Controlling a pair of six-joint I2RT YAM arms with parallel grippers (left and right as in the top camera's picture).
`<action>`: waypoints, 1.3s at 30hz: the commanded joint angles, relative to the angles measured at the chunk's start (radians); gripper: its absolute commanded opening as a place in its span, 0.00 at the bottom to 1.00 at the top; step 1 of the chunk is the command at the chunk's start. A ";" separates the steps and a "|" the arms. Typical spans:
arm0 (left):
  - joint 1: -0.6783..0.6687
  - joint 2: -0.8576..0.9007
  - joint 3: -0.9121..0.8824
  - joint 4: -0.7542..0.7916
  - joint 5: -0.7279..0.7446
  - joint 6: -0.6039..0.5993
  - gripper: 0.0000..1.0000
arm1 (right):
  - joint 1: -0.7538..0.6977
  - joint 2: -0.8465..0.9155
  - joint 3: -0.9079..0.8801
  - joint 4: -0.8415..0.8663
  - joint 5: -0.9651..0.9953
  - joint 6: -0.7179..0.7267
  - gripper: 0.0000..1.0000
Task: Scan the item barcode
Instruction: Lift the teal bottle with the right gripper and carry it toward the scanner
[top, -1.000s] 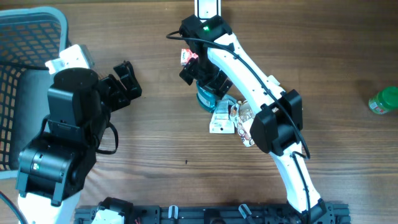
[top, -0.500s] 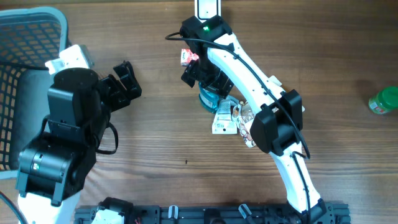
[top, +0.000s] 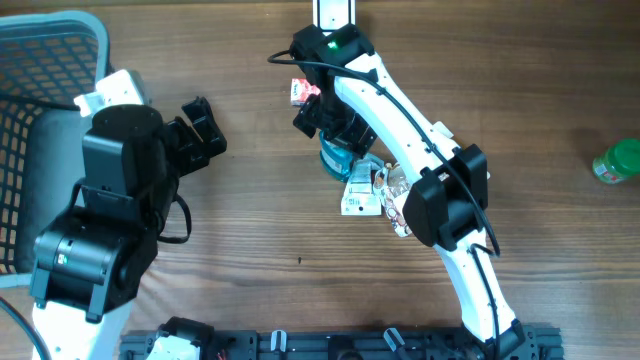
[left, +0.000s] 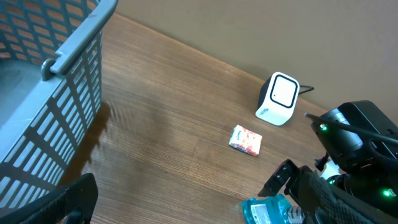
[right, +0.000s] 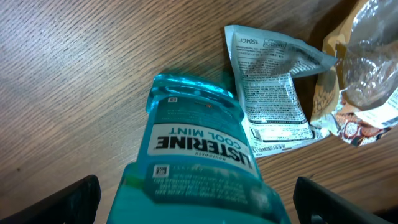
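Right wrist shows us the translucent teal mouthwash bottle (right: 199, 155) between our right gripper's (right: 198, 208) spread jaws, axis toward 12 o'clock; left gripper (top: 205, 128), also spread, sits farther.

Overhead looks straight down on the desk (top: 250, 230); left wrist slants across it; right wrist sits close over the mouthwash bottle (right: 199, 155) all three share.

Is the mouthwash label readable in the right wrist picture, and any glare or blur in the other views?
Right wrist: the mouthwash bottle label reads sharply; the silver packet shows mild sheen. Left wrist: the basket up close looks soft, the scanner crisp. Overhead: even light, faint shadows.
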 joint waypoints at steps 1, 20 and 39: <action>0.006 0.002 0.009 -0.001 -0.018 0.020 1.00 | 0.002 -0.046 -0.002 -0.001 -0.018 0.084 1.00; 0.006 0.002 0.009 -0.001 -0.025 0.019 1.00 | 0.003 -0.046 -0.002 -0.001 -0.056 0.285 1.00; 0.006 0.002 0.009 -0.006 -0.025 0.019 1.00 | 0.014 -0.045 -0.002 0.000 -0.056 0.372 1.00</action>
